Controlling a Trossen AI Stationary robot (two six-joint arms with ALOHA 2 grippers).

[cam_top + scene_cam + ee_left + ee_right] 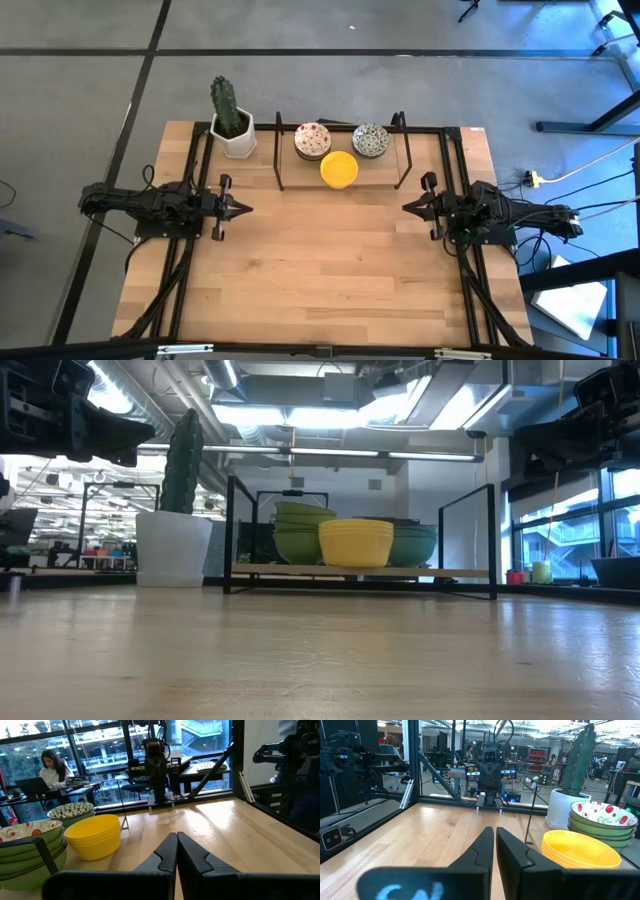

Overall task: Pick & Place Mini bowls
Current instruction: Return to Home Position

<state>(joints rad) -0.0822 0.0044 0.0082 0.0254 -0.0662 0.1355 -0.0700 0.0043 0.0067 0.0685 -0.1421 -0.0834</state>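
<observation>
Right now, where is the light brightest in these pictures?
Low view: the ceiling lights glare, leaving the cactus backlit and dark. Left wrist view: window light shines off the table. High view: the table is evenly lit.

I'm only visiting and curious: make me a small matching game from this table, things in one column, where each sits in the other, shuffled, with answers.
Things:
1. yellow bowls
2. red-speckled bowls
3. green-grey bowls
4. cactus pot

Places, seen from above:
A. on the rack, back right
B. outside the rack, beyond its left end
C. on the rack, front middle, toward the arms
D. on the rack, back left

Pairs: 1-C, 2-D, 3-A, 4-B.

The left gripper and right gripper wait shut at the table's sides.
</observation>
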